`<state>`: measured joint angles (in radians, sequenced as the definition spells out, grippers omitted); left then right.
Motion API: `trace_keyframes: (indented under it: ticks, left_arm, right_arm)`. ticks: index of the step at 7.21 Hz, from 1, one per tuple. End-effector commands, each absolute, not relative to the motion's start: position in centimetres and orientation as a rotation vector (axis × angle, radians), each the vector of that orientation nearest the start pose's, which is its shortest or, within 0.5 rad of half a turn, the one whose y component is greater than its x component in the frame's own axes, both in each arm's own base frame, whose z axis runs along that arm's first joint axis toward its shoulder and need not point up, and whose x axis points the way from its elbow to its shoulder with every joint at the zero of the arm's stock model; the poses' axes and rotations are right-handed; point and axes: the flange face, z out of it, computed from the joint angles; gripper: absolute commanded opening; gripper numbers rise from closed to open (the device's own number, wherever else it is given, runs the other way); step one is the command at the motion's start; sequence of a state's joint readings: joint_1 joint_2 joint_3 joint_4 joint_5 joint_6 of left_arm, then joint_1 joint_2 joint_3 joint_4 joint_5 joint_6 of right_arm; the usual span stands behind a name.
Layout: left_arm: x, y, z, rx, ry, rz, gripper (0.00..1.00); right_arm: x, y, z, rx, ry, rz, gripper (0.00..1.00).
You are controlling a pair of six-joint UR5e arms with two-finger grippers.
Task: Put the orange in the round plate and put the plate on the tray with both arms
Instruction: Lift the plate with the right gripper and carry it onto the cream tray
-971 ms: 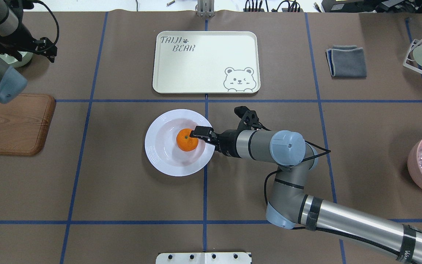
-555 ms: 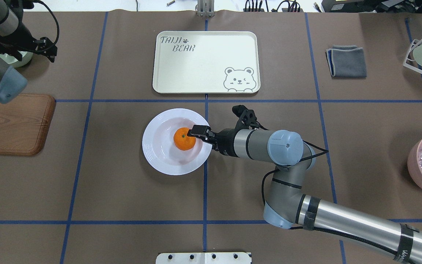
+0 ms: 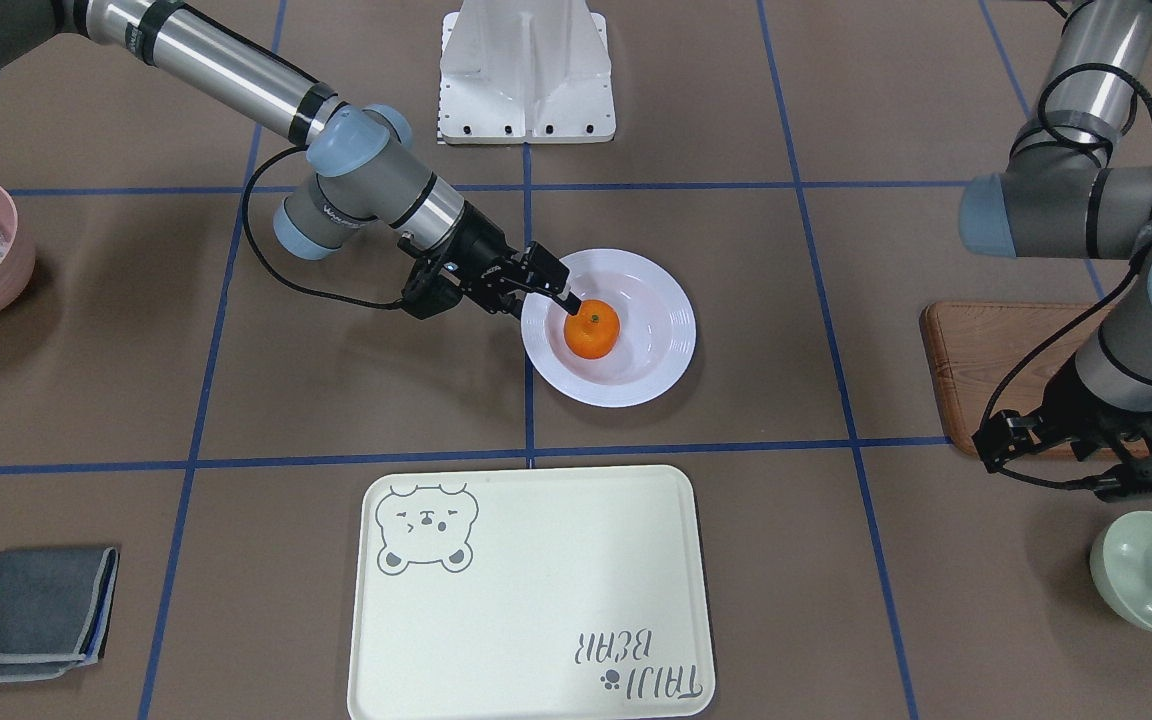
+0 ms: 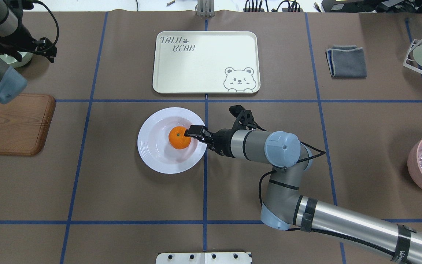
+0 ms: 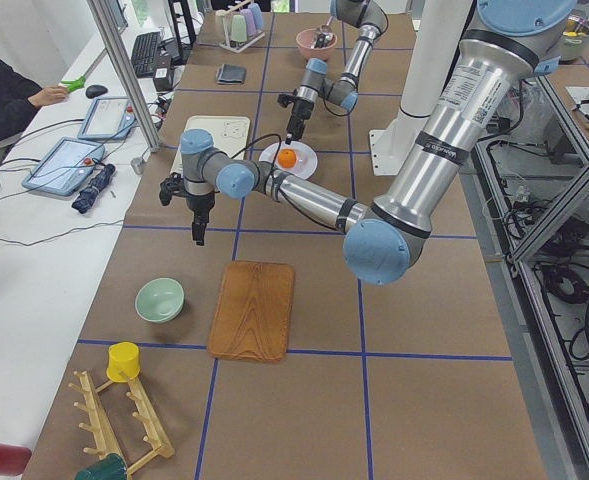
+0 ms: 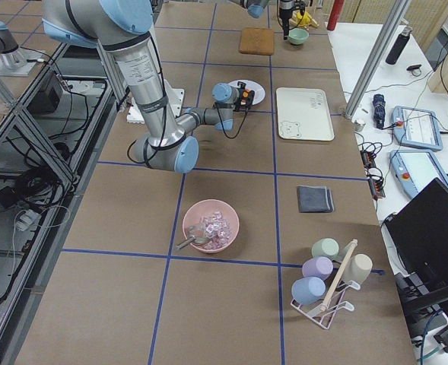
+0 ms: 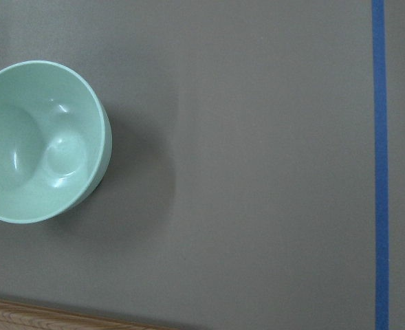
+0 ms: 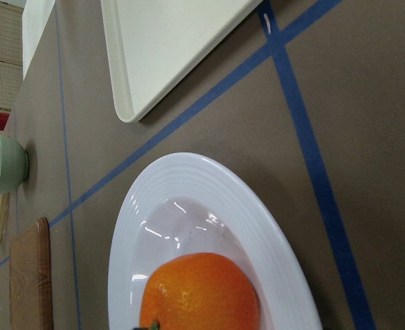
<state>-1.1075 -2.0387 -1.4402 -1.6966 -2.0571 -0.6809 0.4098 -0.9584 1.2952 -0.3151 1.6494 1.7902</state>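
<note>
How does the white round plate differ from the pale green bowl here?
The round plate is white, wide and shallow with a ribbed rim; the green bowl is smaller, deeper and smooth. The plate holds the orange; the bowl is empty. Both stand upright on the table, neither on the tray.

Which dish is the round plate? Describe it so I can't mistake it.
Start at the cream tray with the bear drawing; the round plate sits just on the robot's side of it. It is glossy white with a ribbed rim and holds the orange, unlike the green bowl and the pink bowl far out at the sides.
</note>
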Motion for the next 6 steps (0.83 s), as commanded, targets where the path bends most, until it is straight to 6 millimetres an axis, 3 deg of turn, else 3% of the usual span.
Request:
trace_keyframes:
  ticks: [1, 4, 6]
  left_arm:
    - [23.1, -65.7, 44.8, 0.122, 0.644, -0.097, 0.99]
    - [23.1, -65.7, 44.8, 0.122, 0.644, -0.097, 0.99]
    - [23.0, -65.7, 44.9, 0.121, 0.643, -0.099, 0.99]
  right_arm:
    - [-60.1, -39.8, 27.4, 0.093, -1.617, 0.424, 0.63]
    - [-60.0, -40.1, 25.6, 0.120, -1.648, 0.442, 0.40]
    - [-60.0, -40.1, 25.3, 0.121, -1.652, 0.441, 0.13]
